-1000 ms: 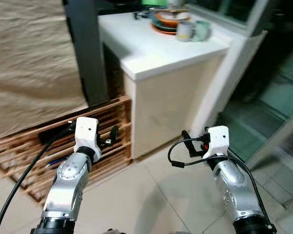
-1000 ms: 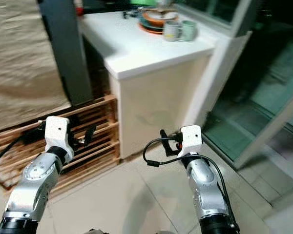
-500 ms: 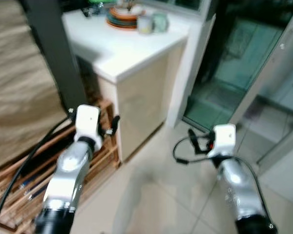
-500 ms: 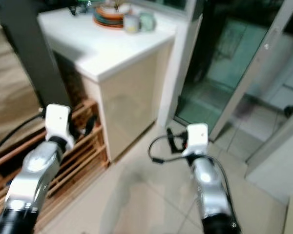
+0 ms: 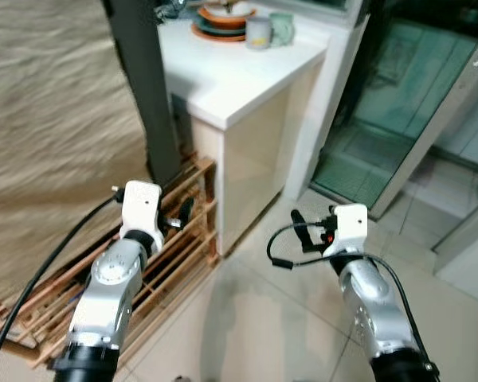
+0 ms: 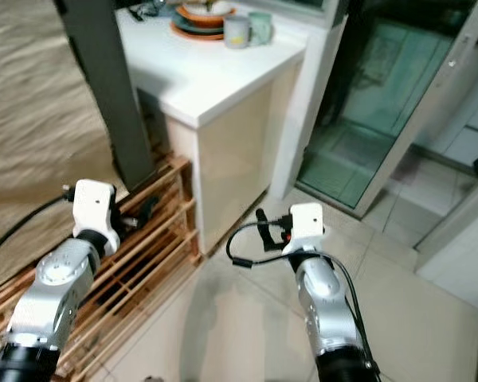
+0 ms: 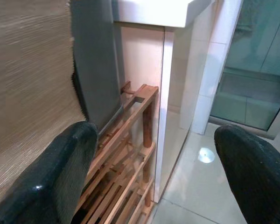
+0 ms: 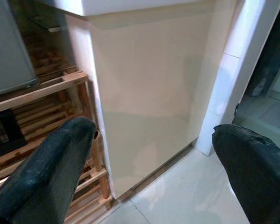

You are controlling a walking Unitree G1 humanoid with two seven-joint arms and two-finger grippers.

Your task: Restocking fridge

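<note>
Left gripper point(image 7: 154, 172): fingers spread wide, holding nothing, raised before the wooden rack point(image 5: 179, 239).
Right gripper point(image 8: 154, 172): fingers wide apart, empty, facing the cream cabinet point(image 6: 231, 151).
Counter point(image 5: 223, 76): white top carrying stacked plates point(image 5: 223, 20) and two mugs point(image 5: 269, 30) at its far end.
Fridge: cannot tell where it is.
Floor point(image 5: 247, 318): pale tiles.

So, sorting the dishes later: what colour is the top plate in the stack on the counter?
Orange plate, clearest in the left eye view.
</note>
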